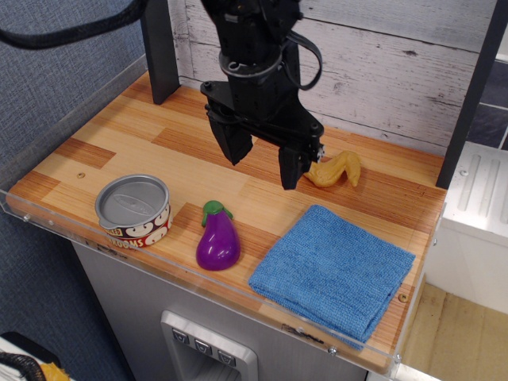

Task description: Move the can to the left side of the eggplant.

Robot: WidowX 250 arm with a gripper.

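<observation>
I am holding my pincer (264,164) wide open and empty, up behind the eggplant (217,239). The can (134,210) is sitting on the table (159,135), just left of the eggplant.

Black robot arm (250,48): cut off by the top edge; only its lower section and the black two-fingered gripper (264,163) are seen.
Yellow-tan curved toy food piece (337,170): its left end is covered by one gripper finger.
Short silver-lidded can (134,210): the label is seen only in part; its lettering is too small to be read in full.
Black cable (63,30): cut off at the left and top edges.
Yellow object (49,372): cut off by the bottom edge; it cannot be identified.
</observation>
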